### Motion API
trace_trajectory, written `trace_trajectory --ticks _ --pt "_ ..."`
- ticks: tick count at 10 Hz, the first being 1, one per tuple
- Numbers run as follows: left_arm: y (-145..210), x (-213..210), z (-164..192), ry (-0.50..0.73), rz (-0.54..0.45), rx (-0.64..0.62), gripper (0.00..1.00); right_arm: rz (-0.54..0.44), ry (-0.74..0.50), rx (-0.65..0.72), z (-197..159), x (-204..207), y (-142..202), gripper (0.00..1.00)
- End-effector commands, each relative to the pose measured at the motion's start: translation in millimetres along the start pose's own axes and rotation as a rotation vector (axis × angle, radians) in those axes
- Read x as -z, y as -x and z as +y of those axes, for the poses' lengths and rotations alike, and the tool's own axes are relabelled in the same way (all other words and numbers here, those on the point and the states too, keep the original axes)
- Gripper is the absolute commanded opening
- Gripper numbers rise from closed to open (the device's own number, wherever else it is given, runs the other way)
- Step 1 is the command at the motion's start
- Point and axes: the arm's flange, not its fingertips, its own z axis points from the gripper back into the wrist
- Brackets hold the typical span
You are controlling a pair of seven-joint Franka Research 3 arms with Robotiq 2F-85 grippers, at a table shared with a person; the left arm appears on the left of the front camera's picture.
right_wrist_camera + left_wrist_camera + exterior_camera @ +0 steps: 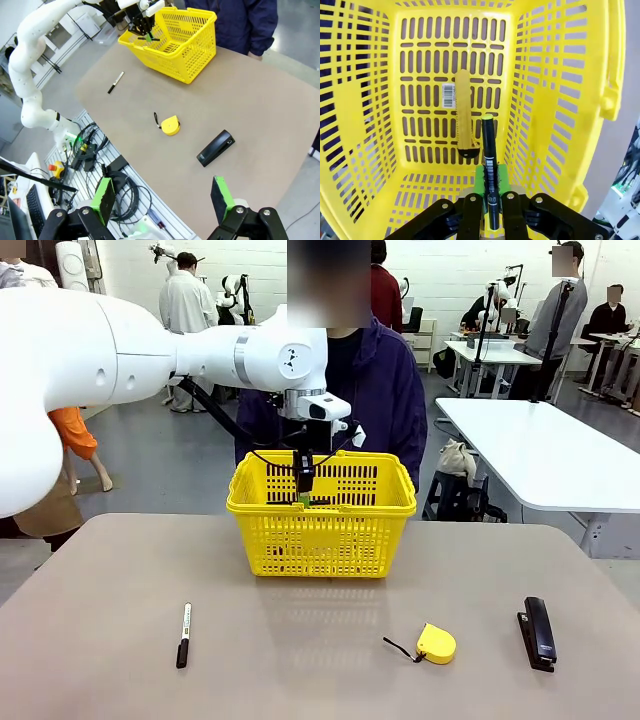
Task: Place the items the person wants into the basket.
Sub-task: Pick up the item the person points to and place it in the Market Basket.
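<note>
Tan bench out front, bright yellow lattice-sided plastic basket at its far edge before the person in the dark jacket. Left hand in the basket's mouth, clamped on a thin black pen with a yellow tip. Below, on the basket floor, a yellow-and-black utility knife. Near right on the bench, a small yellow tape measure with black strap. Right hand high above the near edge, pads wide, nothing between.

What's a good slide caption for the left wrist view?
Left gripper holds a black pen inside the yellow basket, where a utility knife lies.
</note>
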Motion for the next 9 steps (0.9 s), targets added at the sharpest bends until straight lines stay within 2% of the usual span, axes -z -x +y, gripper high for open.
trace_trajectory --ticks 1,3,4,5,6,8,9 --pt "-12.4 -3.8 11.6 0.016 0.029 0.035 0.11 -0.028 -0.025 -0.018 -0.5 0.9 -1.0 1.0" --pt "-14.5 -1.5 12.2 0.02 0.037 0.045 0.15 -0.028 -0.025 -0.018 -0.5 0.9 -1.0 1.0" --pt "-14.1 -1.2 11.9 0.019 0.037 0.047 0.55 -0.028 -0.025 -0.018 -0.5 0.9 -1.0 1.0" --pt "-13.3 -2.1 12.0 0.017 0.035 0.047 0.73 -0.028 -0.025 -0.018 -0.5 0.9 -1.0 1.0" --pt "-13.3 -2.5 11.0 0.014 0.032 0.046 1.0 -0.028 -0.025 -0.018 -0.5 0.9 -1.0 1.0" --pt "-13.0 -3.7 11.7 0.012 0.029 0.044 1.0 -0.028 -0.025 -0.018 -0.5 0.9 -1.0 1.0" --pt "-12.6 -3.9 11.9 0.007 0.03 0.04 0.9 -0.028 -0.025 -0.018 -0.5 0.9 -1.0 1.0"
